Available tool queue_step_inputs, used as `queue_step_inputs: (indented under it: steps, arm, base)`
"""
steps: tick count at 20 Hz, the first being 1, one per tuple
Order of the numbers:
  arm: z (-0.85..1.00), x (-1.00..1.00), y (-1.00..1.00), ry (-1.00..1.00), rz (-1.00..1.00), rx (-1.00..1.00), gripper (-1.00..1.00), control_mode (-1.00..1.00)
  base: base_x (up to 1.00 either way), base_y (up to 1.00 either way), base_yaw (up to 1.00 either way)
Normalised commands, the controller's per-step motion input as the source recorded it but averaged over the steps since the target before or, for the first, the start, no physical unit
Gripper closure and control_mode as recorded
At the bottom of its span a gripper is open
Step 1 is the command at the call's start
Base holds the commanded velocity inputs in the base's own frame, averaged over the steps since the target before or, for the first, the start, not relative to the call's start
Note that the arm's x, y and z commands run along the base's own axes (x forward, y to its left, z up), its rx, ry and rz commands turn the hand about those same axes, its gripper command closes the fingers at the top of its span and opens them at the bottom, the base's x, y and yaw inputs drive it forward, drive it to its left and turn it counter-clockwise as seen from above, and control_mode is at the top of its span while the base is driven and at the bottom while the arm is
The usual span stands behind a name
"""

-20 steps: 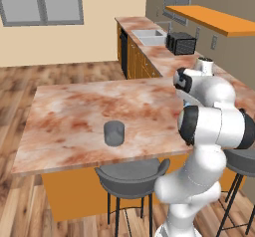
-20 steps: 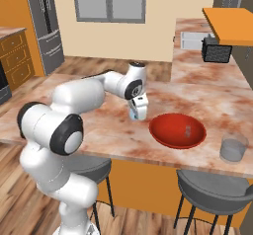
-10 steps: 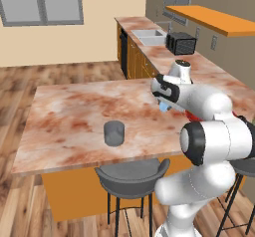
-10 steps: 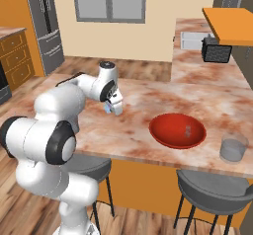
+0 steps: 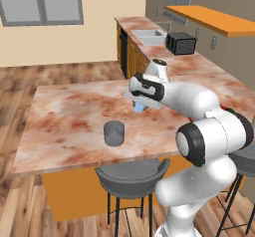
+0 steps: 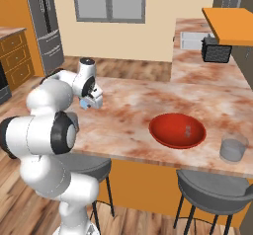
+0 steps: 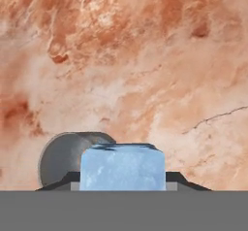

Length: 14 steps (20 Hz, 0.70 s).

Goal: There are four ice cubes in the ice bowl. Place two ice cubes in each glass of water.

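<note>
**Ice cube clamped in the gripper, up over the marble island**

Gripper (image 5: 140, 106) closed on one ice cube (image 7: 122, 166), a pale blue block gripped on both sides by the dark finger tips and filling the space between them in the hand view. Seen from the left base view as a small blue patch (image 5: 139, 107) under the hand, held clear above the counter (image 5: 69, 116) rather than resting on it. Same blue patch at the gripper (image 6: 89, 102) in the right base view, over the left part of the island.

Near glass of water (image 5: 114, 133) upright on the counter toward the front edge, below and left of the held cube in the left base view, near but apart from the hand. In the hand view a dark grey round rim (image 7: 63, 157) just behind and left of the cube, partly hidden by it; probably that same glass, though the angle leaves it unclear whether the cube sits directly over the opening.

Ice bowl (image 6: 177, 130), bright red and shallow, well apart from the gripper on the right part of the island in the right base view. One small pale shape inside near the middle, too faint to count cubes. Second glass of water (image 6: 233, 147) beside the bowl's right side at the counter's front corner, upright.

Two grey stools (image 6: 212, 189) tucked under the front edge of the island.
</note>
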Motion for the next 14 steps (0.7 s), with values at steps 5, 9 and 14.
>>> queue_step_inputs:
  steps: [5,9,14]
  arm:
    - [-0.03,0.00,1.00,0.00,0.29,-0.08,1.00,-1.00]
    - [-0.46,-0.02,0.65,0.00,0.17,-0.20,1.00,-1.00]
    - [-0.36,0.00,0.03,0.00,0.13,-0.23,1.00,-1.00]
  base:
    - [0.00,0.00,0.00]
    - [0.00,0.00,0.00]
    - [0.00,0.00,0.00]
